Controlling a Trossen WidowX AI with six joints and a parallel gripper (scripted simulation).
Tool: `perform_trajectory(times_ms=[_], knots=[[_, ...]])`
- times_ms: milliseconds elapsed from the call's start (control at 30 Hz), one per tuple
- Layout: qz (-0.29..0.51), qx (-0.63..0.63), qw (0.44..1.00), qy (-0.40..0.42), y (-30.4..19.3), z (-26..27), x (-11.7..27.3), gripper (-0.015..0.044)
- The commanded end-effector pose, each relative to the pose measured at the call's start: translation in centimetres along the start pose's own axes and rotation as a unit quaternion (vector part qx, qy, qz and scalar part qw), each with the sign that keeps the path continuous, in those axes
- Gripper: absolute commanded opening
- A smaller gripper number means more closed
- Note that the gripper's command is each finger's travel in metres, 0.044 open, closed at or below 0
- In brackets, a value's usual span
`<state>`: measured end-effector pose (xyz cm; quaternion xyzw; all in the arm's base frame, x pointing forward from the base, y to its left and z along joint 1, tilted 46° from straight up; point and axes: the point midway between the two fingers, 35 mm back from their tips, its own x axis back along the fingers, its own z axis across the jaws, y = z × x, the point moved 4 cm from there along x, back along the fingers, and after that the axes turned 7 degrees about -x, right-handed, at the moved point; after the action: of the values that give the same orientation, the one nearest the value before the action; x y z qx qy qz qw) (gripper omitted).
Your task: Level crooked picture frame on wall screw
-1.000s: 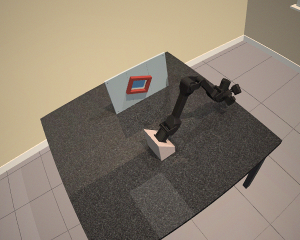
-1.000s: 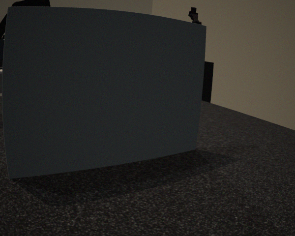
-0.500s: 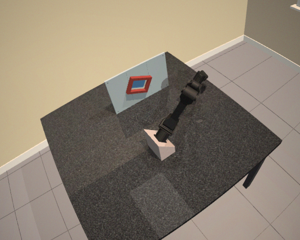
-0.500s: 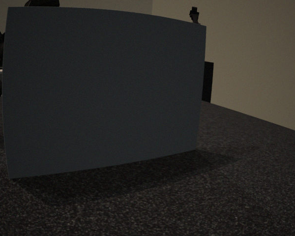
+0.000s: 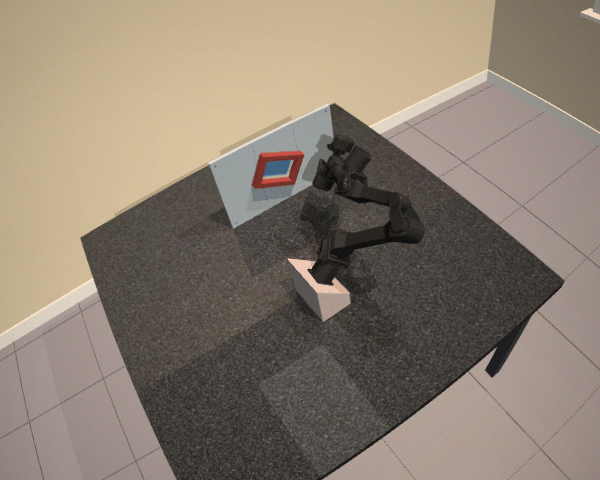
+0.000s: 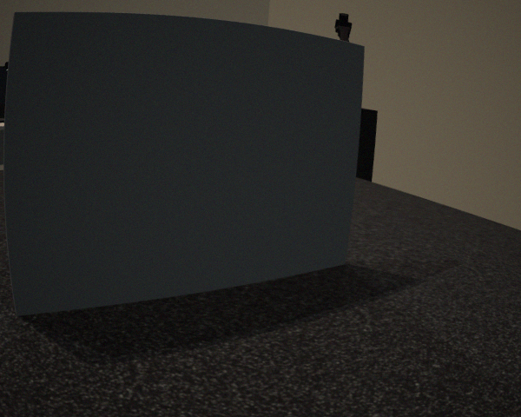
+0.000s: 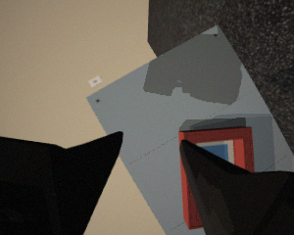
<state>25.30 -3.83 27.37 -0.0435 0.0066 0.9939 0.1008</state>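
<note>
The red picture frame [image 5: 256, 170] [image 7: 216, 133] with a blue picture hangs on the pale board [image 5: 228, 178] [image 7: 137, 105]. In the top view it is turned clockwise against the board's edges, its left side too high and its right side low. The screw and notched strip are hidden. My gripper [image 5: 328, 158] [image 7: 151, 140] is open and empty, in front of the board and off to the right of the frame in the top view. In the wrist view one fingertip overlaps the frame's edge, with no contact visible. The exterior view shows only the board's back.
The board stands on the dark speckled table [image 5: 197, 310] [image 6: 386, 336]. My arm folds out to the right from its pale base block [image 5: 310, 291]. The beige wall [image 5: 135, 77] is behind the board. A gripper shadow falls on the board's right part.
</note>
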Motion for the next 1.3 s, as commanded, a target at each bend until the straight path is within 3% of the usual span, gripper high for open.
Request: perform_trajectory(times_ms=[0,200,1267], knots=[[0.065,0.04,0.997,-0.011,-3.5,-2.0,1.7,0.026],[0.157,0.096,0.983,-0.015,-7.6,-4.7,4.6,0.026],[0.157,0.096,0.983,-0.015,-7.6,-4.7,4.6,0.026]])
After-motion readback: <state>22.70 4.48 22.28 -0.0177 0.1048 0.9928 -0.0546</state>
